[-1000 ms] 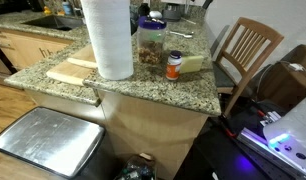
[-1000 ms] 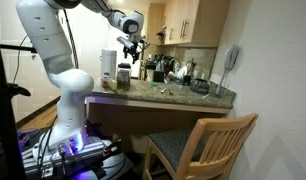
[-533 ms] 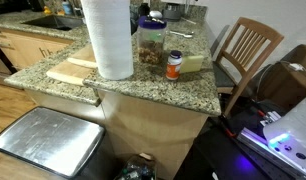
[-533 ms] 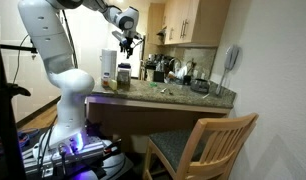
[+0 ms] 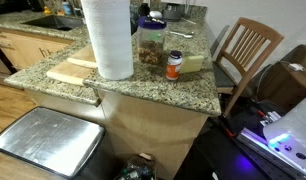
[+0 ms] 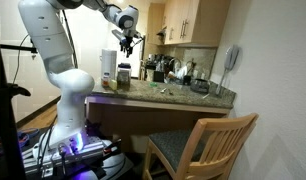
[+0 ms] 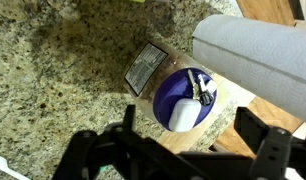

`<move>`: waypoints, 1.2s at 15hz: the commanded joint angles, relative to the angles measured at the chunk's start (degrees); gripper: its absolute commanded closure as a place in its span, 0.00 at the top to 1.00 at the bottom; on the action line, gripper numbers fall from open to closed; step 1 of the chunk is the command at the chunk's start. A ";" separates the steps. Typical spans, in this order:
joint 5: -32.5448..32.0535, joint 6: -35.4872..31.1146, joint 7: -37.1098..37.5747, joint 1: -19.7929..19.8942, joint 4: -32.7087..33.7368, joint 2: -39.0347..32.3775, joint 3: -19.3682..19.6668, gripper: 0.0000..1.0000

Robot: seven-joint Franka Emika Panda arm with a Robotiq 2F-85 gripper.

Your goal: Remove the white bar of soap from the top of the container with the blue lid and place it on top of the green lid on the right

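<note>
One little lift up, still moving slowly: hand (image 7: 185,135) wide open and empty, high over the jar (image 5: 150,48) on the desk (image 5: 165,88), white bar of soap (image 7: 182,118) sitting on its blue lid (image 7: 173,88), not grabbed yet.

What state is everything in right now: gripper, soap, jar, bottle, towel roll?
gripper: open, empty, above the container.
white bar of soap: lying on the blue lid, not gripped.
container with the blue lid: upright, lid on.
orange bottle: upright, dark blue cap on.
paper-towel roll: standing upright.
</note>
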State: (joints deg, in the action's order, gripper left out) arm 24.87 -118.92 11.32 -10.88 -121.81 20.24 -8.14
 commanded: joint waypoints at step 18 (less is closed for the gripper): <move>-7.93 -22.26 12.54 -1.20 -0.43 -8.87 -7.77 1.00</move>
State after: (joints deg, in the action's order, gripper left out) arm 16.22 -135.69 22.80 -11.50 -121.71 13.88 -15.07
